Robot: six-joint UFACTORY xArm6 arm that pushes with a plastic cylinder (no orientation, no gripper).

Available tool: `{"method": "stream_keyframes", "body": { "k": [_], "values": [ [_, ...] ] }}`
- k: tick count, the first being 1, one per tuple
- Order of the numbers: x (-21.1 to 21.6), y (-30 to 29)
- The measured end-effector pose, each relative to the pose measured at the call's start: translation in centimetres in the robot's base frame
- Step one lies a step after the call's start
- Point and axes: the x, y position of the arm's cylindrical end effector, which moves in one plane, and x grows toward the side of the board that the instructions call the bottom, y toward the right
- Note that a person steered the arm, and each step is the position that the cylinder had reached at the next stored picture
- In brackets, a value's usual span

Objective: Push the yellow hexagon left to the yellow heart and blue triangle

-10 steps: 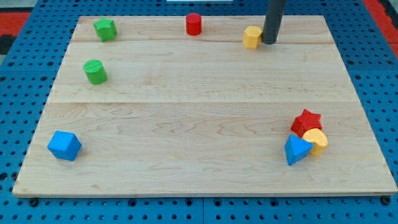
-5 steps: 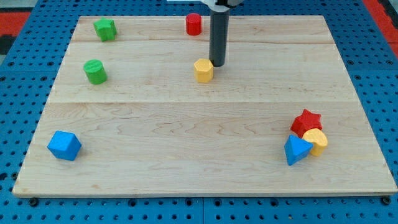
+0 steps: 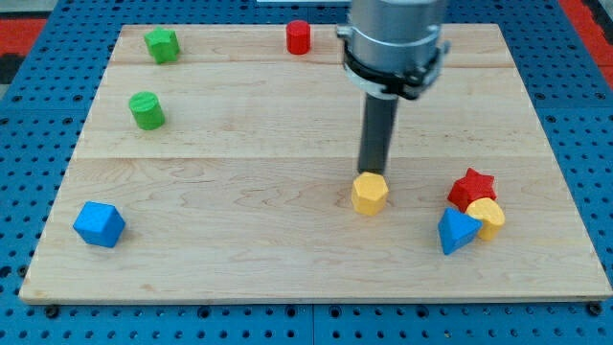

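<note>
The yellow hexagon [image 3: 369,195] lies on the wooden board [image 3: 287,249], right of centre and in its lower half. My tip [image 3: 371,173] touches the hexagon's top edge, just above it in the view. The yellow heart [image 3: 488,218] and the blue triangle [image 3: 456,231] sit together near the board's lower right, with a red star [image 3: 472,186] touching them from above. The hexagon is apart from that group, to its left by about a block's width or more.
A red cylinder [image 3: 299,37] stands at the top middle. A green block [image 3: 162,44] is at the top left and a green cylinder [image 3: 147,110] below it. A blue block [image 3: 99,224] lies at the lower left. The arm's grey body [image 3: 395,43] hangs over the upper middle.
The yellow hexagon has been pushed from the board's top edge leftward, then down and right to the lower right of centre. My tip moved with it. The other blocks have not moved.
</note>
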Motion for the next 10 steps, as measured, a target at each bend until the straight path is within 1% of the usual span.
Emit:
{"method": "stream_keyframes", "body": {
  "k": [1,3,4,5,6,7,8,9,10],
  "values": [
    [0.6,1.7],
    [-2.2,-2.8],
    [-0.8,-2.9],
    [3.1,-1.4],
    [5.5,-3.5],
    [8.3,-8.2],
    [9.0,-2.0],
    [8.7,5.3],
    [9.0,-1.3]
  ]
}}
